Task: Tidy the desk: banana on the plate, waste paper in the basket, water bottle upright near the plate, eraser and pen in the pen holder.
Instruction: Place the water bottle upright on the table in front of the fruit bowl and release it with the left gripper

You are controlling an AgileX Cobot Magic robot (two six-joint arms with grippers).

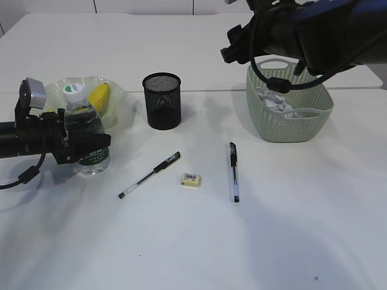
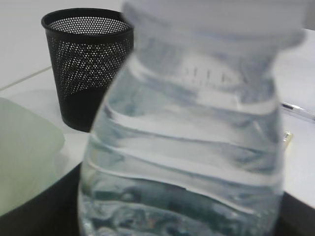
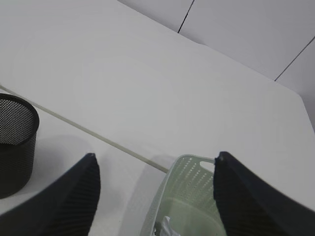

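One water bottle [image 2: 192, 147] stands upright inside the left claw [image 1: 91, 147]; it is not gripped. Right of it lie two pens [image 1: 149, 174] and one eraser [image 1: 191, 179]. The right claw [image 3: 155, 196] hangs spread wide above one basket [image 1: 289, 99].

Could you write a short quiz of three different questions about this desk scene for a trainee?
1. True or false: the banana already lies on the plate.
2. How many pens are on the table? A) one B) two C) three
3. Fill in: the crumpled paper lies in the ____.

Key:
1. True.
2. B: one pen left of the eraser, the other pen right of it.
3. basket.
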